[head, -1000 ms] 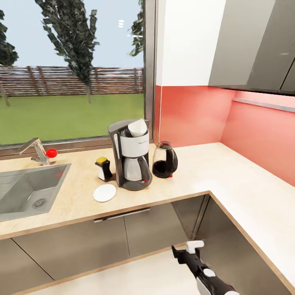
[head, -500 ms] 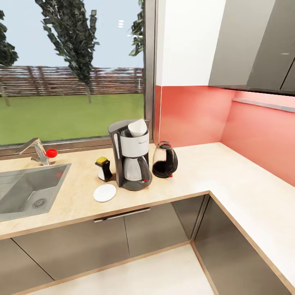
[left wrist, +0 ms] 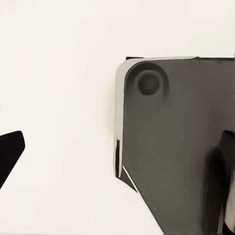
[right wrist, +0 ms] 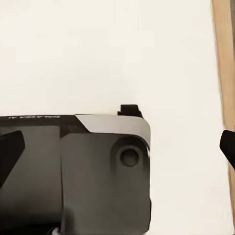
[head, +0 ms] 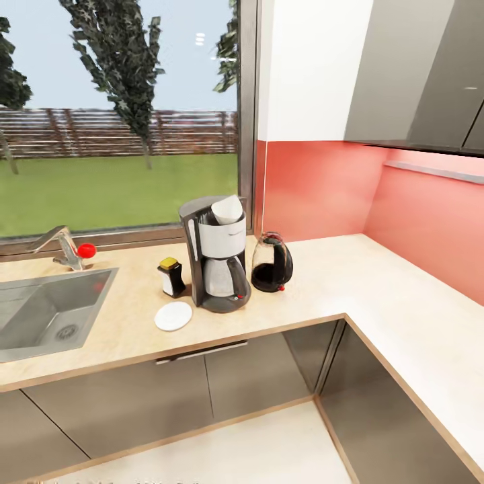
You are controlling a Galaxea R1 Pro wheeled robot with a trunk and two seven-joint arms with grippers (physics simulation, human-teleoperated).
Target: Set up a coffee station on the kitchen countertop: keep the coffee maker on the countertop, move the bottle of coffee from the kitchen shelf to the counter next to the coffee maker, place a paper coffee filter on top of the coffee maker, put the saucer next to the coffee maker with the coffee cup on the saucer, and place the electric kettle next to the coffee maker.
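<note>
Where counter bends — dark-grey coffee maker [head: 216,255], white-fronted

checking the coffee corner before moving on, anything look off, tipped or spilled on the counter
Nothing is tipped or spilled. The coffee maker, kettle and coffee bottle stand upright, and the paper filter sits on the maker. Only oddity: the saucer lies bare, with no cup on it.

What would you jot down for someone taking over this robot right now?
Left gripper and right gripper: fingers spread, holding nothing, pointed down at pale floor.
On the countertop: coffee maker with paper filter on top, coffee bottle and saucer to its left, kettle to its right.
Done: bottle, filter, saucer, kettle.
Left: the coffee cup, to go on the bare saucer.
</note>
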